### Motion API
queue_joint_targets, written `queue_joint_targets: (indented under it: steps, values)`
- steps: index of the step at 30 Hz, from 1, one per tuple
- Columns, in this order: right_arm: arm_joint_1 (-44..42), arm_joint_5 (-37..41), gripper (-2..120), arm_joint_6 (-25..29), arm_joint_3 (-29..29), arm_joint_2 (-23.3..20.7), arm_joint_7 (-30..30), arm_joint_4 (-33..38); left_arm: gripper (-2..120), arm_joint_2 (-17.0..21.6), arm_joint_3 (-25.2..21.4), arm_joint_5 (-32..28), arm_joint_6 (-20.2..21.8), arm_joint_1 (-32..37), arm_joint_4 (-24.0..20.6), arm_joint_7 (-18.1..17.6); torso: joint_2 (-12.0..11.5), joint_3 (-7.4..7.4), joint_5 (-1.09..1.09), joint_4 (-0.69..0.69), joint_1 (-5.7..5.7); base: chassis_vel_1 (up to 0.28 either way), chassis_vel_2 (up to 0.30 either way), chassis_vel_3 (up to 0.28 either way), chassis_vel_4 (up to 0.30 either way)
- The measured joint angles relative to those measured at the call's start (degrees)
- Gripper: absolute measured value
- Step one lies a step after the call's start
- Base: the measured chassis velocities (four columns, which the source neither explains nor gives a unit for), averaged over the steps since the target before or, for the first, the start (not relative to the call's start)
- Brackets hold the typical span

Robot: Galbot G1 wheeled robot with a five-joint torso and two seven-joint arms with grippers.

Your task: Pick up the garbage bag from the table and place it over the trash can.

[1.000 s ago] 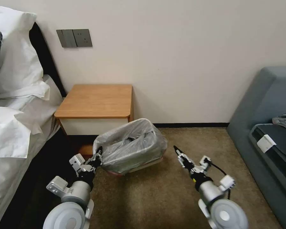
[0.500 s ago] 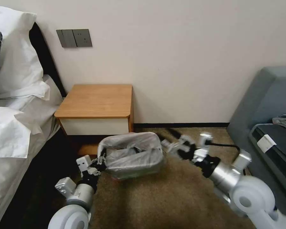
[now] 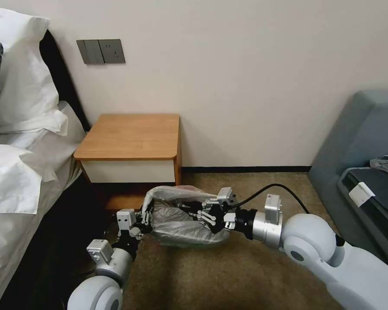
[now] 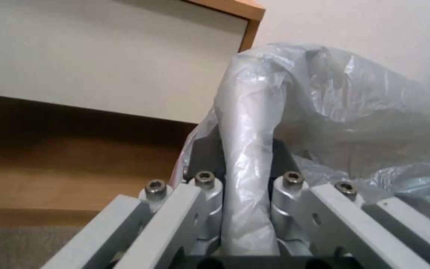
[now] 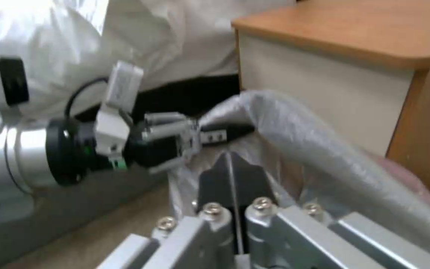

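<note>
Head view: garbage bag (image 3: 181,224) beside table (image 3: 131,137), bed (image 3: 17,185) left.

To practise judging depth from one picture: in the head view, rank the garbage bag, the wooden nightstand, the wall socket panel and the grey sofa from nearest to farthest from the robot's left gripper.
1. Garbage bag: clamped in the left gripper, off the floor.
2. Nightstand: just behind, by the bed.
3. Wall socket panel: high on the wall above the nightstand.
4. Sofa: far across on the robot's right.

table (image 3: 131,137) crowds bin's far side, carpet (image 3: 211,275) open
</note>
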Motion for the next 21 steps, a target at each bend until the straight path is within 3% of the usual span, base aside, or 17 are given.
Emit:
queue_joint_targets:
  steps: [21]
  values:
    - [7.0,-1.0,0,-4.9,-7.2,-0.4,2.6,-0.2,7,0.5,-0.1,3.6,-1.7,1.6,-2.2,2.0,0.0,-0.01,0.0,0.0,0.0,0.0,0.0,0.0,0.0]
